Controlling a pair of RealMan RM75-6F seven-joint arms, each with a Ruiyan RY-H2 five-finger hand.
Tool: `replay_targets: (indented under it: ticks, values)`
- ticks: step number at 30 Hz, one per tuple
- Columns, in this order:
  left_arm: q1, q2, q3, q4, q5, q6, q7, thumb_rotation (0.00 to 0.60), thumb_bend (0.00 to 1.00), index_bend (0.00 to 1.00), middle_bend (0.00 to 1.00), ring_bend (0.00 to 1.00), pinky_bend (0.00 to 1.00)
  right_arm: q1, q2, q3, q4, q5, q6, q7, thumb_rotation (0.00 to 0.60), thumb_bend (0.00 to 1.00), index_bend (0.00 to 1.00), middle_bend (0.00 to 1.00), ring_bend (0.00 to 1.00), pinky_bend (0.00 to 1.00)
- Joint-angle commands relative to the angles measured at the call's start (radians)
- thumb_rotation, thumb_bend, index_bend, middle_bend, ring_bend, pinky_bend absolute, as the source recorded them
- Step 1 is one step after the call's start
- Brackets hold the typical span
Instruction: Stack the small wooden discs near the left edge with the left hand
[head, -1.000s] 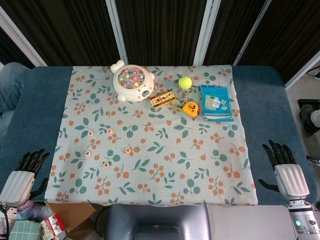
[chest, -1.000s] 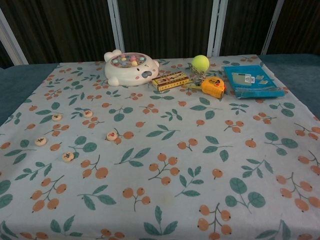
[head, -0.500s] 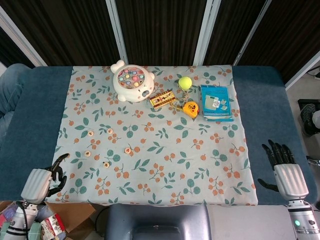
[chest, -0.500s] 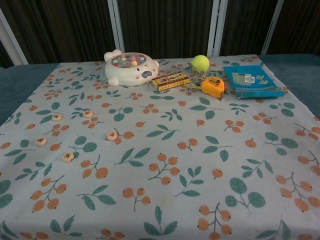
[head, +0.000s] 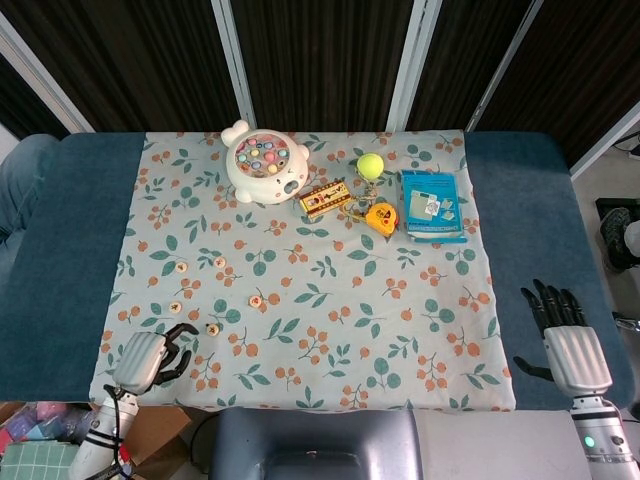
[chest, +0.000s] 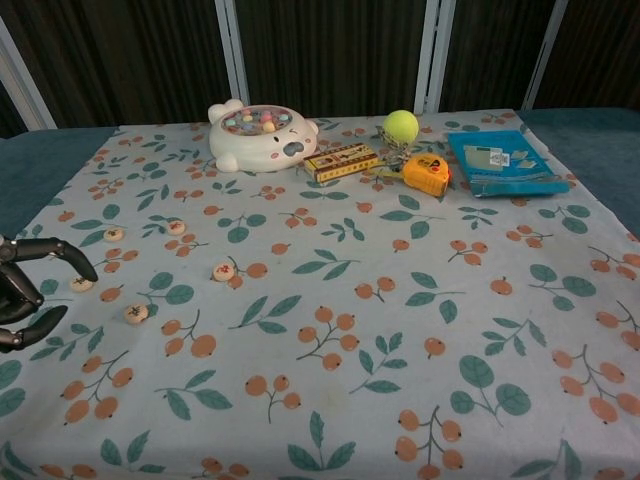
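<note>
Several small wooden discs lie apart on the left of the floral cloth: one (head: 181, 267) (chest: 114, 235), one (head: 219, 262) (chest: 176, 227), one (head: 256, 298) (chest: 224, 271), one (head: 175, 307) (chest: 81, 284) and one (head: 212, 329) (chest: 135, 313). My left hand (head: 148, 358) (chest: 28, 290) hovers at the cloth's near-left corner, fingers curled but apart, holding nothing, just short of the nearest discs. My right hand (head: 568, 342) hovers open over the blue table at the near right, far from the discs, and only the head view shows it.
At the back of the cloth stand a white toy with coloured pegs (head: 263, 162), a patterned box (head: 325, 198), a yellow ball (head: 370, 165), a tape measure (head: 381, 216) and a blue booklet (head: 432, 204). The cloth's left edge (head: 120, 270) borders blue table.
My left hand has moved right and forward from over the blue table left of the cloth onto the cloth's near-left corner, curling its fingers, and now shows in the chest view. The right hand barely moved.
</note>
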Motion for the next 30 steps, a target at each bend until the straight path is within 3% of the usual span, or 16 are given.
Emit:
replay_targets:
  ticks: [1, 14, 30]
  values:
    - [-0.024, -0.042, -0.016, 0.011, -0.039, -0.039, 0.051, 0.600, 0.47, 0.34, 1.00, 1.00, 1.00, 0.001, 0.001, 0.000, -0.001, 0.001, -0.002, 0.000, 0.600, 0.15, 0.00, 0.00, 0.00, 0.00]
    - [-0.068, -0.154, -0.062, 0.109, -0.136, -0.088, 0.154, 0.600, 0.45, 0.33, 1.00, 1.00, 1.00, 0.002, 0.005, -0.003, -0.002, 0.005, -0.008, 0.004, 0.600, 0.15, 0.00, 0.00, 0.00, 0.00]
    - [-0.086, -0.188, -0.057, 0.178, -0.177, -0.116, 0.187, 0.600, 0.45, 0.33, 1.00, 1.00, 1.00, 0.003, 0.006, -0.002, -0.002, 0.008, -0.010, 0.006, 0.600, 0.15, 0.00, 0.00, 0.00, 0.00]
